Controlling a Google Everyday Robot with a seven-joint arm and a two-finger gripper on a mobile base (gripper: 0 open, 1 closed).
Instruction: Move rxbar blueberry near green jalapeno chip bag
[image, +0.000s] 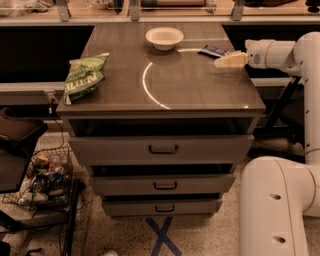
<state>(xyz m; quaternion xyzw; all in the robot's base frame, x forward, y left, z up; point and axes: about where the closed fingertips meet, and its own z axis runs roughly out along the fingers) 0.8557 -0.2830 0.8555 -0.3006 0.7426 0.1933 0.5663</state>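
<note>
The rxbar blueberry (213, 50) is a small dark navy bar lying flat at the back right of the cabinet top. The green jalapeno chip bag (85, 75) lies crinkled at the left edge of the top, far from the bar. My gripper (226, 61) reaches in from the right on a white arm. Its pale fingers point left and sit just in front of and right of the bar, low over the top.
A white bowl (164, 37) stands at the back middle of the brown cabinet top (190, 85). Three drawers are below. A wire basket (42, 180) of clutter stands on the floor at left. The robot's white base (277, 205) is at lower right.
</note>
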